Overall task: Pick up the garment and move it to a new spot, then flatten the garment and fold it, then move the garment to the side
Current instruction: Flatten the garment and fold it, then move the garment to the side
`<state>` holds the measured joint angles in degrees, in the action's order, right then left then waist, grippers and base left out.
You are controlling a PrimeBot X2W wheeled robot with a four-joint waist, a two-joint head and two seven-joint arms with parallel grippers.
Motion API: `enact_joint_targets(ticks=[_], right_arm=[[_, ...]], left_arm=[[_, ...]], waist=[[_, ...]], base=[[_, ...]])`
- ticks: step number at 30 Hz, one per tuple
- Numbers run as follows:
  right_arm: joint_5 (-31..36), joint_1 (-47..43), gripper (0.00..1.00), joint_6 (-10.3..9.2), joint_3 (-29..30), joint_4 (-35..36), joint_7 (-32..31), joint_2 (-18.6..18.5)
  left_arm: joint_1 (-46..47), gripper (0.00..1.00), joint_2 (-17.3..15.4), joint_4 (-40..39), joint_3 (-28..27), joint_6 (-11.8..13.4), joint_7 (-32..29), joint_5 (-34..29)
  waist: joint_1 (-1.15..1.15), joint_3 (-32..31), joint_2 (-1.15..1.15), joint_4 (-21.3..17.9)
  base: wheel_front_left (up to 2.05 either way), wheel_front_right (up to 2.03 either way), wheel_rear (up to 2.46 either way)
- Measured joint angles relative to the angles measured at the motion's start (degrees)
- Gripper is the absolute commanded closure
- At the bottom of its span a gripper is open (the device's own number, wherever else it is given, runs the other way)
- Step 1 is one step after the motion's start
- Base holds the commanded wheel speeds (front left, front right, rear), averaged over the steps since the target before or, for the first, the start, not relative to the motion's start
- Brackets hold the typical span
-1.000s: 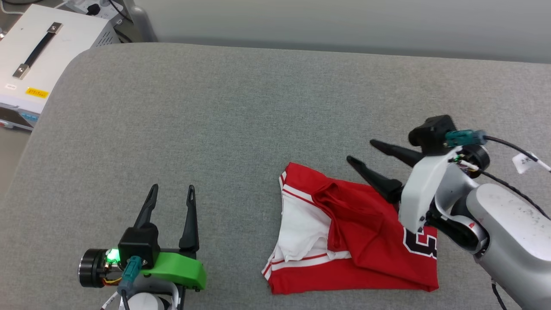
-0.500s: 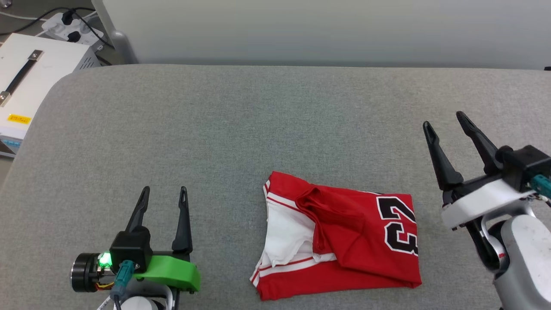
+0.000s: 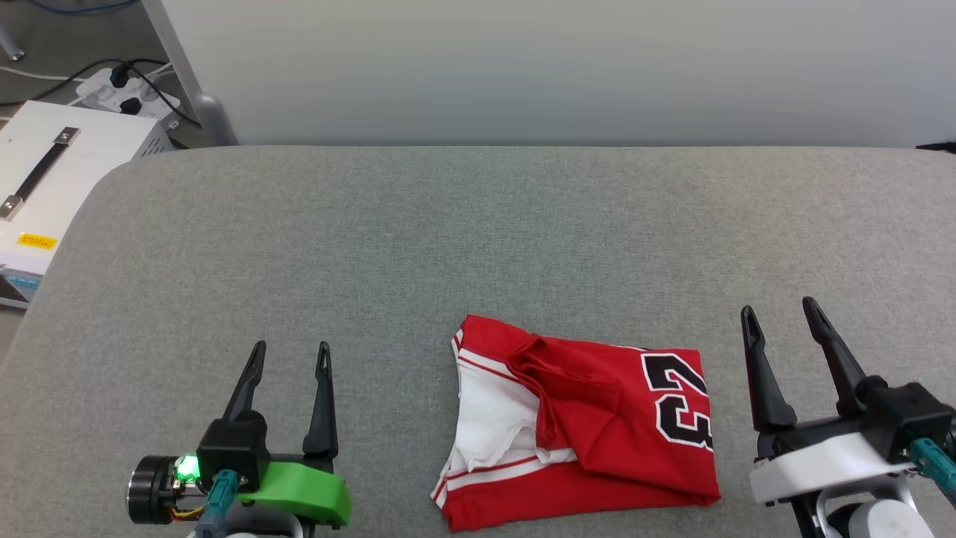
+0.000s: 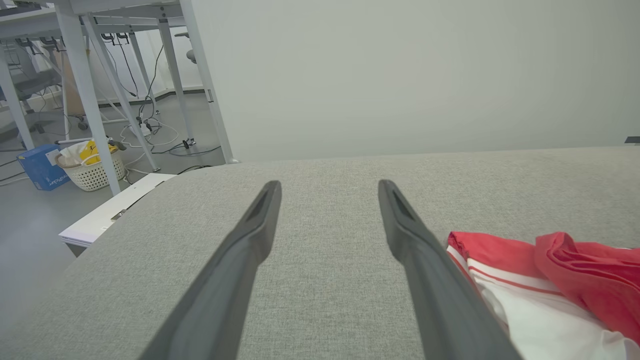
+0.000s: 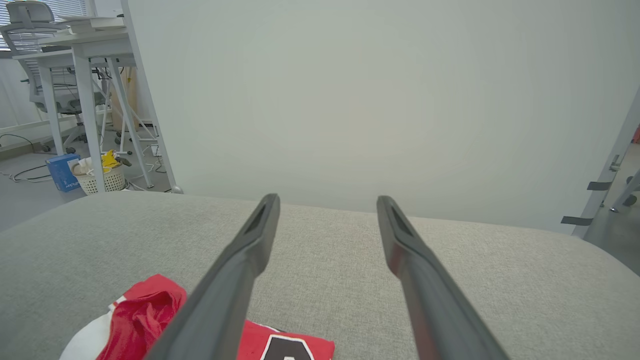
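Garment: the red T-shirt [image 3: 590, 426] is lying folded into a rough rectangle on the near part of the grey upholstered surface [image 3: 478, 224]. It is sitting right of centre, between the two grippers and touching neither.
Garment's top face: a white sleeve with red-and-white striped trim is showing on the left half. A bunched red fold is crossing the middle, and a black, white-outlined "23" is sitting along the right edge.
Left gripper [image 3: 291, 347]: it is hanging at the near left, well apart from the shirt. Its fingers are pointing toward the far side, spread wide apart with nothing between them.
Right gripper [image 3: 777, 306]: it is hanging at the near right, near the shirt's right edge. Its fingers are also pointing far and standing wide apart, empty.
Surroundings: a white case with a black handle [image 3: 67, 172] is standing off the surface's far-left corner, with a power strip [image 3: 119, 86] beyond it. A pale woven basket [image 4: 92, 170] and a blue box [image 4: 40, 167] are sitting on the floor by the desk legs.
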<state>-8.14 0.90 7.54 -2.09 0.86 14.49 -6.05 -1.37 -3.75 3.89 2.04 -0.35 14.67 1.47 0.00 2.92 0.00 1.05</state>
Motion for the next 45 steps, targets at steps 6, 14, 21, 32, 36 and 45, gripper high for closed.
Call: enact_joint_targets(ticks=[6, 14, 21, 32, 36, 45], right_arm=[[0.97, -4.89, 0.0, 0.0, 1.82, 1.4, 0.0, 1.75], [2.02, -8.45, 0.0, 0.0, 2.37, 2.13, 0.0, 2.59], [3.04, -8.82, 0.0, 0.0, 2.33, 2.0, 0.0, 2.87], [2.54, -1.66, 0.0, 0.0, 2.83, 0.46, -0.16, -2.54], [-4.45, 5.28, 0.0, 0.0, -1.85, -1.76, -6.68, -9.84], [-23.15, 15.22, 0.0, 0.0, -12.03, -3.18, -27.86, -23.36]], left_arm=[[-1.52, 0.0, 0.0, -0.63, 0.47, -0.49, 0.0, 0.01], [-3.08, 0.0, -0.04, -0.19, 0.97, -0.93, 0.0, 0.01], [-3.3, 0.0, -0.18, 0.33, 0.98, -0.92, 0.0, 0.0], [-3.26, 0.0, -0.24, 0.75, 0.7, -0.9, 0.0, 0.08], [-3.17, 0.0, -0.27, 0.77, 0.6, -0.91, 0.0, 0.08], [-1.13, 0.0, -0.32, 0.85, 0.62, -0.97, 0.0, 0.08]], waist=[[0.0, -1.55, 0.0, 0.34], [0.0, -3.13, 0.0, 0.53], [0.0, -2.95, 0.0, 0.62], [0.0, -2.22, 0.0, 0.75], [0.0, -1.18, 0.0, 0.77], [0.0, 1.83, 0.0, 1.42]], base=[[0.0, 0.0, 0.0], [0.0, 0.0, 0.0], [0.0, 0.0, 0.0], [0.0, 0.0, 0.0], [0.0, 0.0, 0.0], [0.0, 0.0, 0.0]])
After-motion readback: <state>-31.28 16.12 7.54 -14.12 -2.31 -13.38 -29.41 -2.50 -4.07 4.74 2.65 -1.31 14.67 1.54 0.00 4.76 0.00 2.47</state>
